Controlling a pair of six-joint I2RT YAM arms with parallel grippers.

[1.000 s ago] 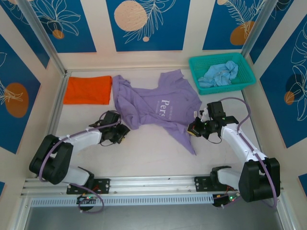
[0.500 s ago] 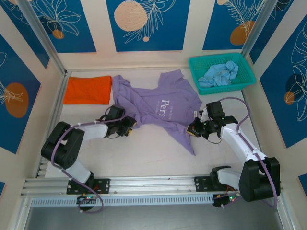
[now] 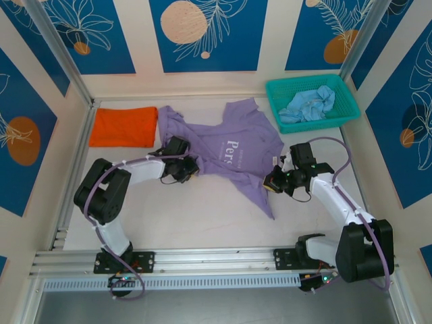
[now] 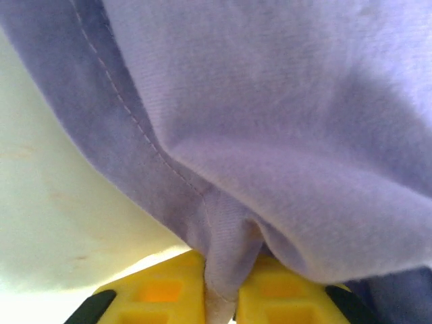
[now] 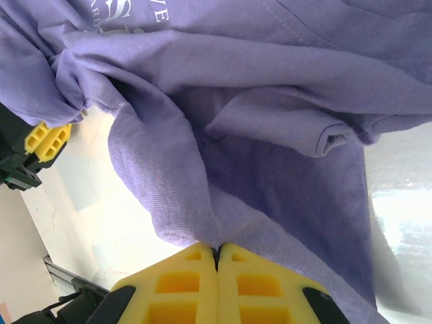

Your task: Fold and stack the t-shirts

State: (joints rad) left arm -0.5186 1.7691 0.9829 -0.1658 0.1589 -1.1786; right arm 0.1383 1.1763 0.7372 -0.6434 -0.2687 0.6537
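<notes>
Top external view: lavender t-shirt [image 3: 223, 145] is lying crumpled at table centre. Left gripper [image 3: 189, 169] is pinching its hem at 8 o'clock. Right gripper [image 3: 272, 182] is clamping its edge at 4 o'clock. Folded orange t-shirt [image 3: 123, 126] is lying at 10 o'clock.

You have a pale table [image 3: 216, 216]. On it the purple shirt [image 3: 223, 152] lies spread and rumpled. The folded orange shirt [image 3: 123, 126] sits just left of it, and the teal basket [image 3: 272, 98] is behind its right side.
</notes>
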